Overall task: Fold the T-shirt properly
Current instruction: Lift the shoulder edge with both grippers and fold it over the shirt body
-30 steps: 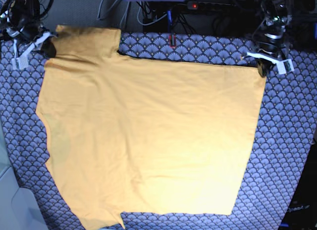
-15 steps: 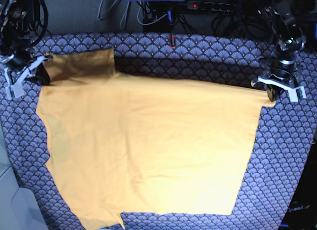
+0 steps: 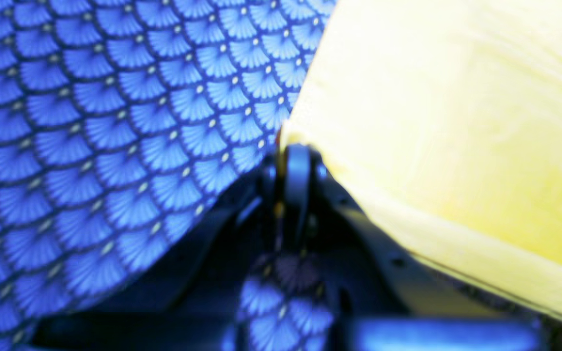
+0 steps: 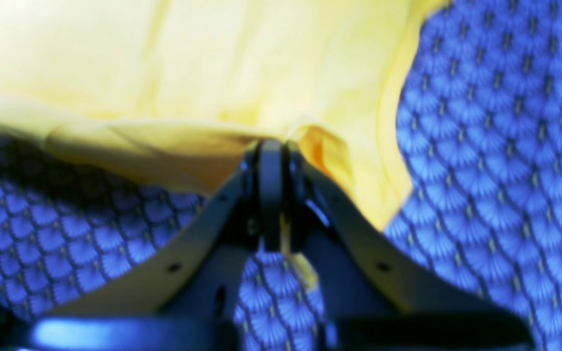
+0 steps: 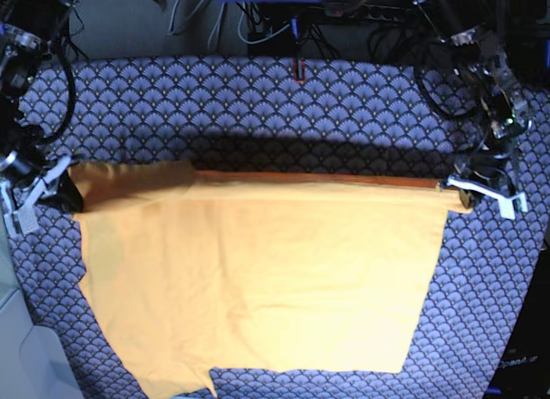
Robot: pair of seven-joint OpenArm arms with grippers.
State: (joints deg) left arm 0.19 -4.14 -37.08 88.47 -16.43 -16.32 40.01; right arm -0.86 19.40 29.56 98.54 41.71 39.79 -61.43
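Yellow T-shirt (image 5: 266, 279) edge clamped betw jaws of both: left gripper (image 3: 294, 151) on corner, right gripper (image 4: 271, 146) on bunched fold; scallop cloth (image 5: 326, 98) underneath

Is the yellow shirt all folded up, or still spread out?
Mostly spread out. The T-shirt lies flat on the patterned cloth; only its far edge is lifted, pinched by the left tool and right tool.

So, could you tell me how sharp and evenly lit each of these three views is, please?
Base view: fairly sharp; the T-shirt glows brightest near its lower middle, and a dark shadow band lies on the patterned cloth behind its raised far edge. Left wrist view: soft and blurred, shirt washed out to pale yellow, left gripper dark. Right wrist view: similarly blurred, right gripper in silhouette.
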